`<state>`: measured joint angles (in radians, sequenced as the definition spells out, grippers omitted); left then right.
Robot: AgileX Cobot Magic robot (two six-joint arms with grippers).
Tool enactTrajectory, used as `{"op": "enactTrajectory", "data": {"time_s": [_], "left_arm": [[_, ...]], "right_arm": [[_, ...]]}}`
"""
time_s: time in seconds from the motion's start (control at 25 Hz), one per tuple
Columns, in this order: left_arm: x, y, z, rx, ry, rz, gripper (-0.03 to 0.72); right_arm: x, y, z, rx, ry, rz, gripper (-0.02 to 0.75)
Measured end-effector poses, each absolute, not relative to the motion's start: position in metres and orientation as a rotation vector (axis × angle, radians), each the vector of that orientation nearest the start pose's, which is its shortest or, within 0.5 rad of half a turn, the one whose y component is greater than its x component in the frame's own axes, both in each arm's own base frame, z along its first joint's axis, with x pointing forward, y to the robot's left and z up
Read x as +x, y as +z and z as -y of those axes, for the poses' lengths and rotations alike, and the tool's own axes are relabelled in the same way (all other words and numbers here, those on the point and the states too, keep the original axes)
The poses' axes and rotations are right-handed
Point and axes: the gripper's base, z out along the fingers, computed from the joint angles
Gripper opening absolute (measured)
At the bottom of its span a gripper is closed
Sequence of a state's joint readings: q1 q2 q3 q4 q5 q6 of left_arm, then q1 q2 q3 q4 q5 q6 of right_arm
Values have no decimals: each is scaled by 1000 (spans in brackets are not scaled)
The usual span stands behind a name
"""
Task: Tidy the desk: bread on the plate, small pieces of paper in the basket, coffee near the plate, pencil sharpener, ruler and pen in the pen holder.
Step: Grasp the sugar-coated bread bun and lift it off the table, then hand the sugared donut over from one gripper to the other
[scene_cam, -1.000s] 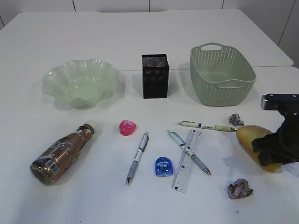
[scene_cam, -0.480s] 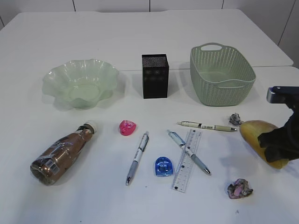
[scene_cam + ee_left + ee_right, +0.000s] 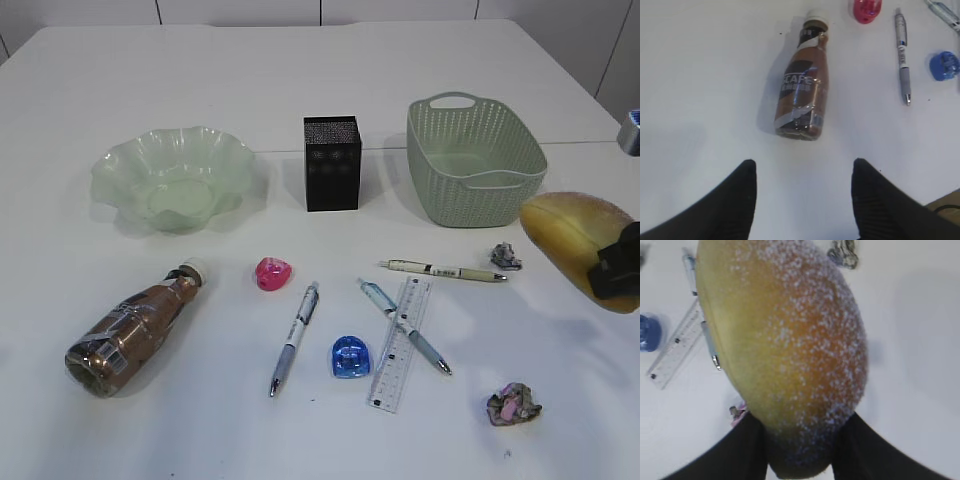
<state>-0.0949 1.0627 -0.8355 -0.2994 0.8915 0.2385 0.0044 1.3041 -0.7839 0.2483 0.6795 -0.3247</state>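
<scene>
Rightward, the right gripper (image 3: 800, 440) clamps the sugar-dusted bread (image 3: 785, 340) aloft; the left gripper (image 3: 802, 190) gapes empty near the coffee bottle (image 3: 803, 87).

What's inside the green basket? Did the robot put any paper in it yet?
The part of the basket floor that shows looks empty. Its near wall hides the front of the floor. Two crumpled papers lie on the table: one near the basket, one closer to the front.

A golden-yellow, white-dusted bread loaf (image 3: 575, 235), pale green wavy glass plate (image 3: 172, 176) and dotted black pen holder (image 3: 332, 162) are seen.
</scene>
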Motion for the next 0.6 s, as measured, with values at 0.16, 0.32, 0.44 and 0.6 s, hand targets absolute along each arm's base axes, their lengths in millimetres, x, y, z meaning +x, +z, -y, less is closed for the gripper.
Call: {"op": "enactTrajectory", "data": {"time_s": [0.16,0.32,0.44,0.6], "left_arm": [[192,302,45,356,-384,-2517,426],[192,306,51,438,-445,-2461,426],[193,312,55,513,-472,-2408,426],[191,316,60,619,-514,-2358,426]], "right_arm": [[231,254,-23,-334,249,-2587,281],[226,259,-32,-509,351,-2527,281],[223,261,-40,-677,434,-2464,281],[220,264,-47,-789,516,-2395,281]]}}
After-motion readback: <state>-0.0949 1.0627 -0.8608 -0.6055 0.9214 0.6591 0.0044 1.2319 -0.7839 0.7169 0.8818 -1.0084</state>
